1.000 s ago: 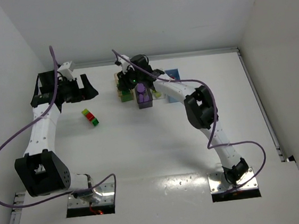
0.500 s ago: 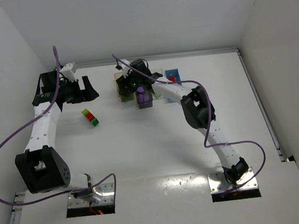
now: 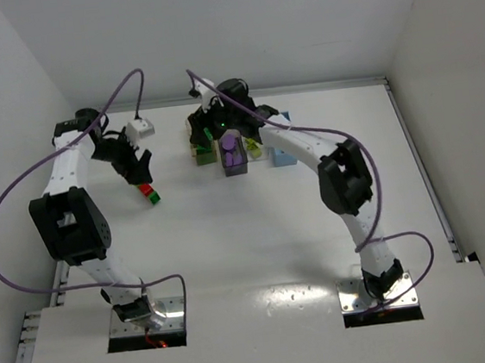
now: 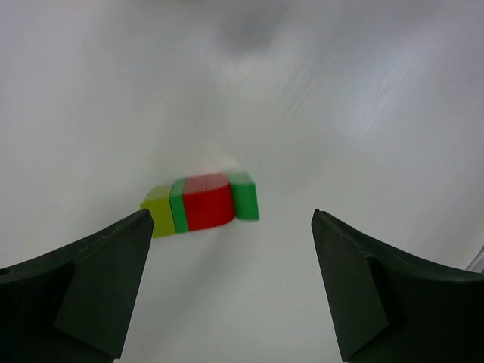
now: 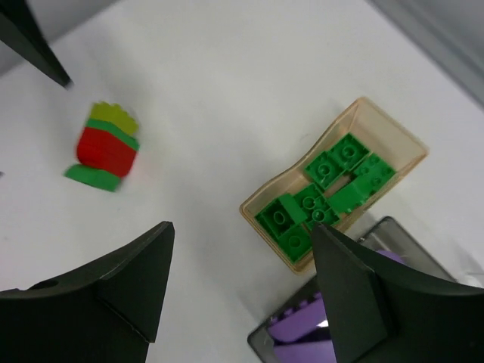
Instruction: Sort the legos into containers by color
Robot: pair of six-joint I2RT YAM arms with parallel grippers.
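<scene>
Top view: the left pincer [image 3: 137, 166] hangs over the white surface [image 3: 258, 249] with its jaws spread wide and nothing between them. A small stack of bricks [image 4: 200, 203] lies on its side just at its 5 o'clock, clear of both fingers (layers in order: lime, green, red, green, stuck together). The stack rests about 8 o'clock from the cluster of bins at the far edge. The right pincer [image 5: 240, 225] hovers above that cluster, jaws likewise parted and empty. Beneath it the tan bin [image 5: 404, 144] holds dark green bricks [image 5: 325, 193]. The grey bin [image 3: 235, 168], touching it at its 4 o'clock, holds purple bricks [image 3: 232, 152]. A light blue bin [image 3: 283, 155] stands at 3 o'clock of the grey one.
</scene>
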